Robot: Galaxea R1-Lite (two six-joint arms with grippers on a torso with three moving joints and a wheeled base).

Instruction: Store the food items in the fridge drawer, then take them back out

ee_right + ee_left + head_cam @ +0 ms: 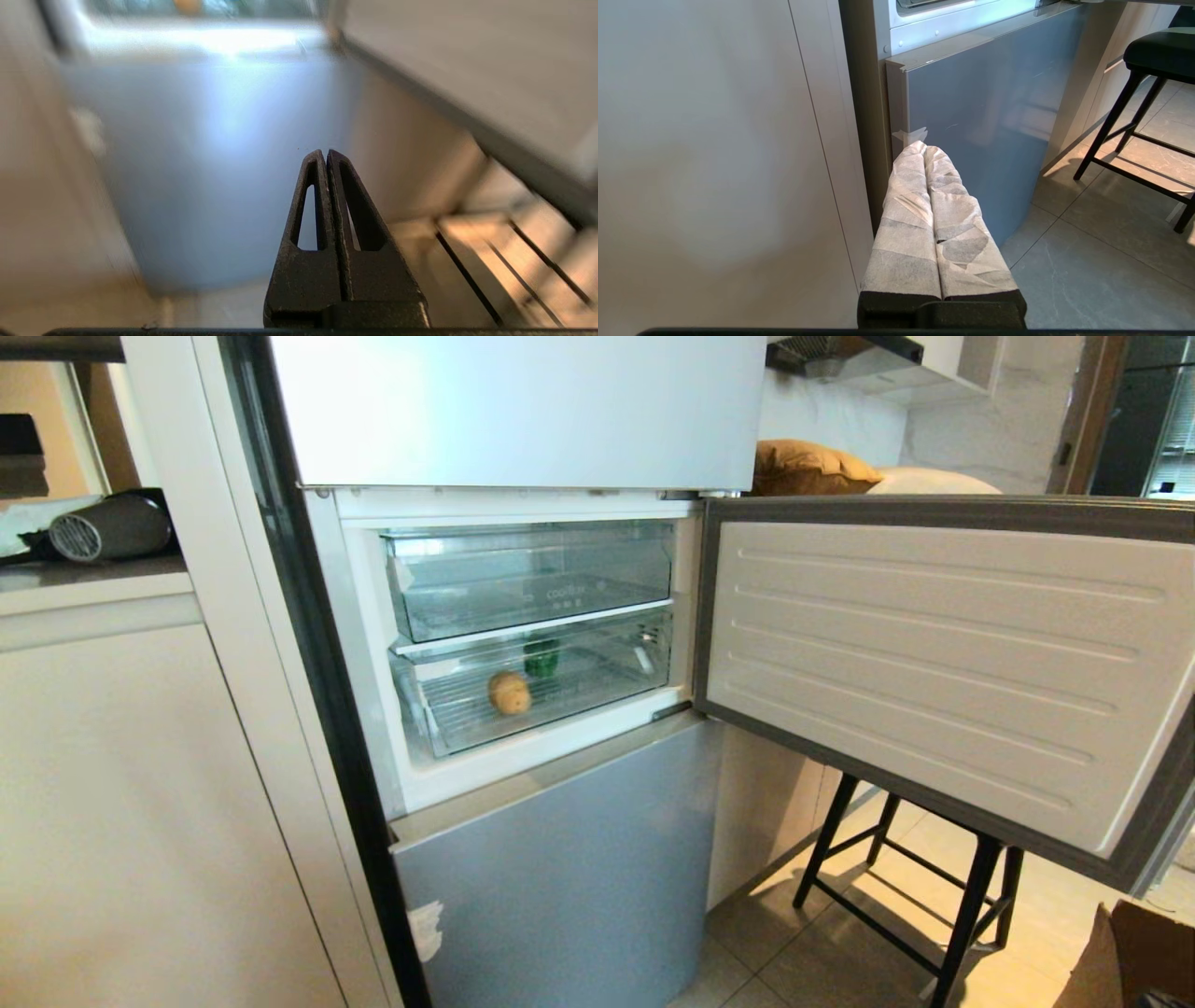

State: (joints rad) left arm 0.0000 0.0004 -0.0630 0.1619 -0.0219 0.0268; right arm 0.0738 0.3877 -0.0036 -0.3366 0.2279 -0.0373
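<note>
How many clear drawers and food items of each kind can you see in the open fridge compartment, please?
Clear drawers: 2, upper drawer and lower drawer
Potato: 1, in the lower drawer
Green bell pepper: 1, in the lower drawer
Total: 4

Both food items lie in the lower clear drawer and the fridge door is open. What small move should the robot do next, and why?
Probably raise the right pincer toward the lower drawer. The potato and the green pepper both lie inside it, the drawer looks pushed in, and both pincers are shut, empty and low in front of the grey lower door. The left pincer can stay parked.
</note>
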